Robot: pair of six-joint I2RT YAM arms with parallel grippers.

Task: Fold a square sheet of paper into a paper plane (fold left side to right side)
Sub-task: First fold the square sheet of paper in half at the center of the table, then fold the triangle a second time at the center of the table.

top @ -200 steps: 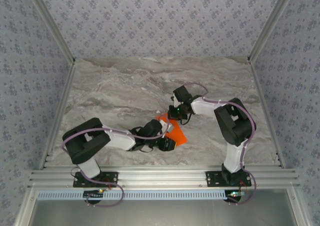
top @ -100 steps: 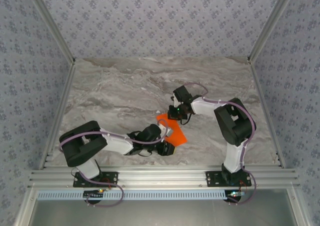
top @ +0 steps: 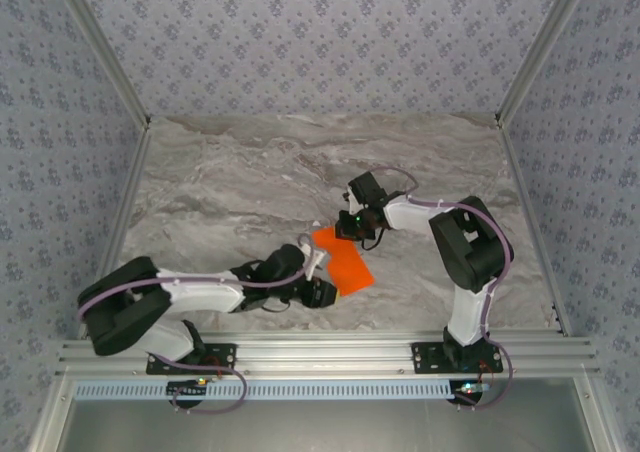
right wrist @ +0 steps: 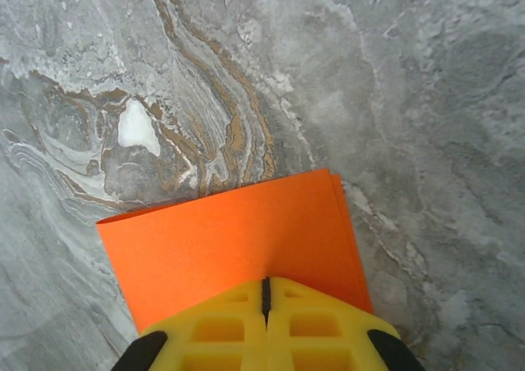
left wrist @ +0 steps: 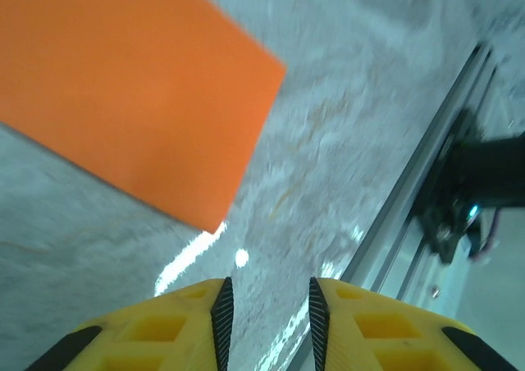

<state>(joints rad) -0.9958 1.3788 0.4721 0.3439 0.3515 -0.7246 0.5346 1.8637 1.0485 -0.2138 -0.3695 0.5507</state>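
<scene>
Left gripper (top: 314,259) sits low over the table (top: 230,182), just left of the paper (top: 345,262), its jaws slightly apart with nothing between them. The folded orange paper lies flat near the table's middle, toward the near edge, its long axis running far-left to near-right. Right gripper (right wrist: 265,293), jaws together, sits over its far end

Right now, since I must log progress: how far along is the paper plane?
Done: the paper lies as a two-layer rectangle, so the first fold looks made. In hand: the right gripper, shut, rests on its far end; the left gripper is open and empty, just short of the paper. Left: no pointed nose or wings show, so most folds remain.
</scene>
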